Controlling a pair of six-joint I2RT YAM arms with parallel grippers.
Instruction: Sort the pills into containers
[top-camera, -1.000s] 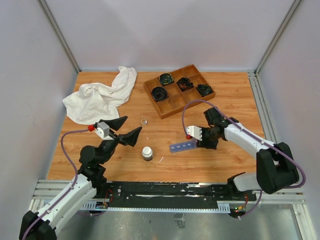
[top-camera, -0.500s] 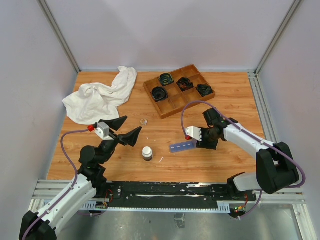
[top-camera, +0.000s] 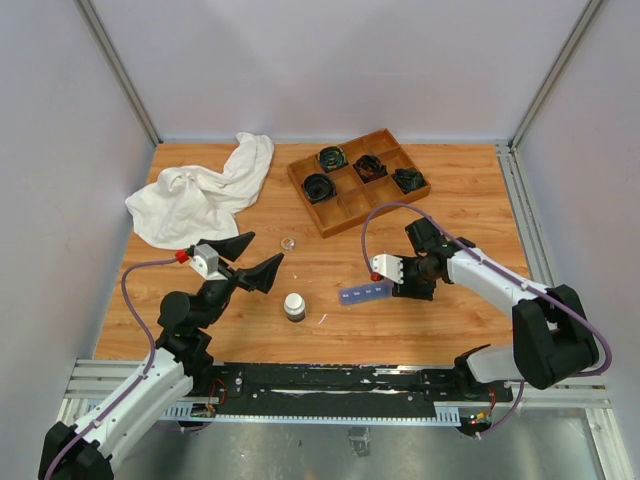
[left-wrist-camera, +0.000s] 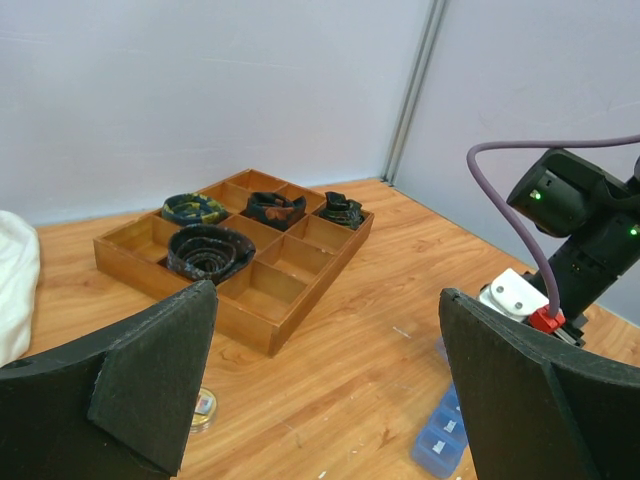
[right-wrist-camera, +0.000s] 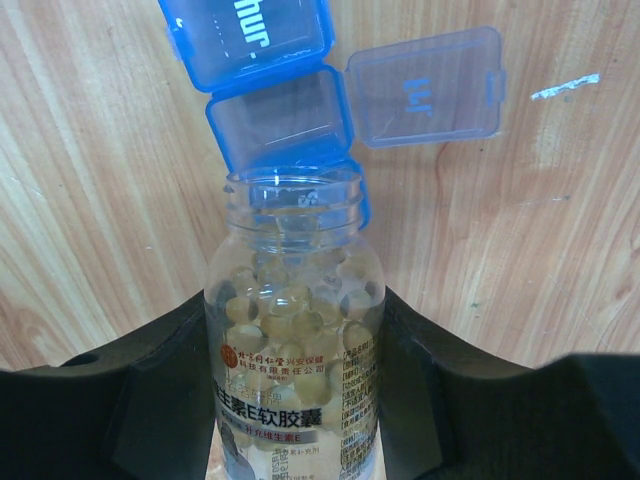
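R wrist view: right gripper (right-wrist-camera: 295, 325) clenched on a clear bottle (right-wrist-camera: 295, 390), uncapped, mouth twd top of frame. Pills (right-wrist-camera: 290, 310) = yellowish softgels packed inside, neck to label. None seen in the organizer strip (right-wrist-camera: 275, 120) yet.

Key relation: strip lies straight ahead of the bottle mouth, upper centre of frame. Its long axis runs upper-left to centre, approx in line w/ the bottle axis, slightly skewed. One open lid (right-wrist-camera: 425, 85) is flipped out to upper right. Its cell sits just above the bottle rim in frame. The rim overlaps the next cell down, so the mouth looks a bit short of the open cell. Height of mouth above strip: can't tell.

Judgement: step = pouring/shaking pills into the open cell. Next move prob needs a small nudge up-frame plus more tilt. Risk: several softgels drop at once or land on a shut lid.

Top view: R arm is right at the strip, centre-right. Left gripper (top-camera: 262, 252) is spread wide, empty, well apart at centre-left.
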